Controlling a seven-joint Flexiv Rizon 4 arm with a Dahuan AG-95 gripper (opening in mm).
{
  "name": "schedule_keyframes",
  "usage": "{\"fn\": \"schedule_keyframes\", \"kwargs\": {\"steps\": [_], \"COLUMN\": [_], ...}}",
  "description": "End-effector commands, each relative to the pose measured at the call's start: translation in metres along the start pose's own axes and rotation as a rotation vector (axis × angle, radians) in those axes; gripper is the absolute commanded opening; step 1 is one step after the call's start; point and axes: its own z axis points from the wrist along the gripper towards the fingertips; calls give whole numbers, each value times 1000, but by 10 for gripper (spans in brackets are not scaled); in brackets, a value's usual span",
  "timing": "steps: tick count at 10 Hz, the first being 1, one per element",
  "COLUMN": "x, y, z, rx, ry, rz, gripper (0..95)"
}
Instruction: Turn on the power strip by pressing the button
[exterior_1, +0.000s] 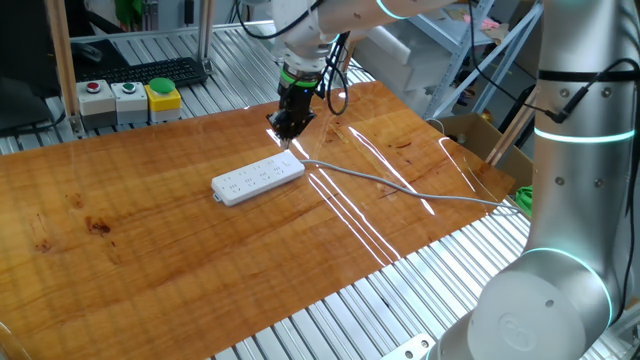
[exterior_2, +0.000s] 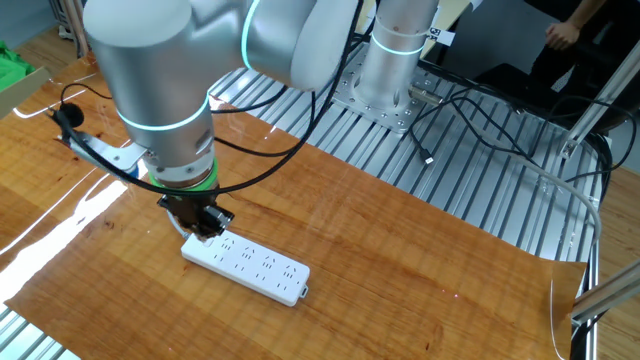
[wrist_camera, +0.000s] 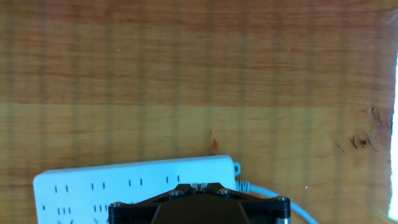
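The white power strip (exterior_1: 258, 178) lies flat on the wooden table, its grey cable (exterior_1: 400, 187) running off to the right. It also shows in the other fixed view (exterior_2: 245, 264) and in the hand view (wrist_camera: 124, 186). My gripper (exterior_1: 285, 137) points down over the strip's cable end; in the other fixed view the gripper (exterior_2: 205, 233) is right at that end. In the hand view the gripper (wrist_camera: 199, 185) has its two pale tips together, shut and holding nothing. I cannot tell whether they touch the strip. The button shows on the strip, just beside the gripper tips.
A box with red, green and yellow push buttons (exterior_1: 130, 98) and a keyboard (exterior_1: 150, 72) stand behind the table. A cardboard box (exterior_1: 480, 135) is at the right. A second arm's grey body (exterior_1: 570, 200) fills the right foreground.
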Motion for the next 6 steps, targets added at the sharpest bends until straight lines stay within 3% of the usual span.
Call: {"fn": "schedule_keyframes", "kwargs": {"steps": [1,6], "x": [0,4], "y": [0,-1], "z": [0,4], "rx": [-1,-11], "ry": [0,-1], "rz": [3,3], "gripper": [0,0]}}
